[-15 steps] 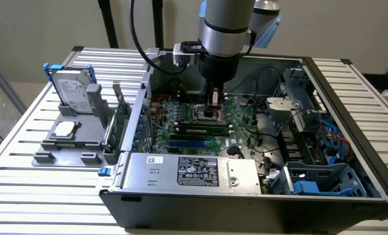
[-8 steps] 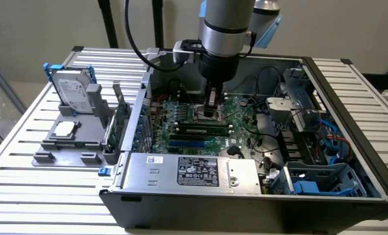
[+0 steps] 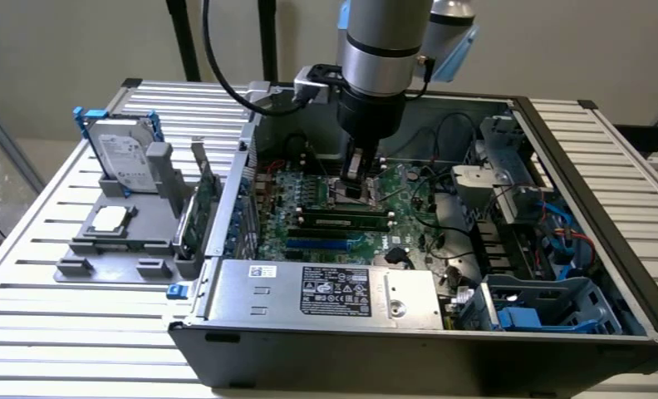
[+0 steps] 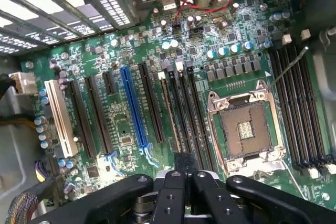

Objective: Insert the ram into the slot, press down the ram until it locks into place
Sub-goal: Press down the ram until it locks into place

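On the slatted surface [image 3: 41, 332], inside the open computer case [image 3: 418, 357], the jaws hang pressed together just at twelve o'clock of the ram [image 3: 346, 219], which lies in its slot [image 3: 296, 223], long axis nine to three in the exterior view.

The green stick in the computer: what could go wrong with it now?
1. The shut gripper is close over the ram and the neighbouring slots. An off-centre push might tilt the ram, so it may not lock.
2. The open processor socket lies right beside them. A slip might hurt its pins.
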`<action>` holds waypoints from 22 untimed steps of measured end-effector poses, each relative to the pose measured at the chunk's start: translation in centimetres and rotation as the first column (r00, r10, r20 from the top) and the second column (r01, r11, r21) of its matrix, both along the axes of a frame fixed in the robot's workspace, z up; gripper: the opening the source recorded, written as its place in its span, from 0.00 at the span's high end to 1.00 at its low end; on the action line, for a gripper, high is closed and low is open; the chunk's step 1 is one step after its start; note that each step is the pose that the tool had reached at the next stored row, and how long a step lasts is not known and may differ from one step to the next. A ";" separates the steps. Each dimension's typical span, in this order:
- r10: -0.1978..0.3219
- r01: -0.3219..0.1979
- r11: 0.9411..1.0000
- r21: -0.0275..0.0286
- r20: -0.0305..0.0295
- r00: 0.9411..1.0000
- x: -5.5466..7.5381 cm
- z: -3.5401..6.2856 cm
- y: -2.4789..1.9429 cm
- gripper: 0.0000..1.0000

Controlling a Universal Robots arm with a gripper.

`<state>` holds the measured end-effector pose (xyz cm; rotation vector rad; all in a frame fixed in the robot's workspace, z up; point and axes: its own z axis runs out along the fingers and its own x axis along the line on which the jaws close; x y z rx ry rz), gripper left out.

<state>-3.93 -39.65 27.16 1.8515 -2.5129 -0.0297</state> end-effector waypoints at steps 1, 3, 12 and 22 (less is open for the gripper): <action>-0.017 0.017 1.000 0.000 0.000 1.000 0.0 0.00 0.00 0.89; -0.050 0.050 0.999 0.000 0.000 0.999 0.0 0.00 0.00 0.89; -0.203 0.203 0.979 0.000 0.000 0.979 0.0 0.00 0.00 0.89; -0.371 0.371 0.929 0.000 0.000 0.929 0.0 0.00 0.00 0.89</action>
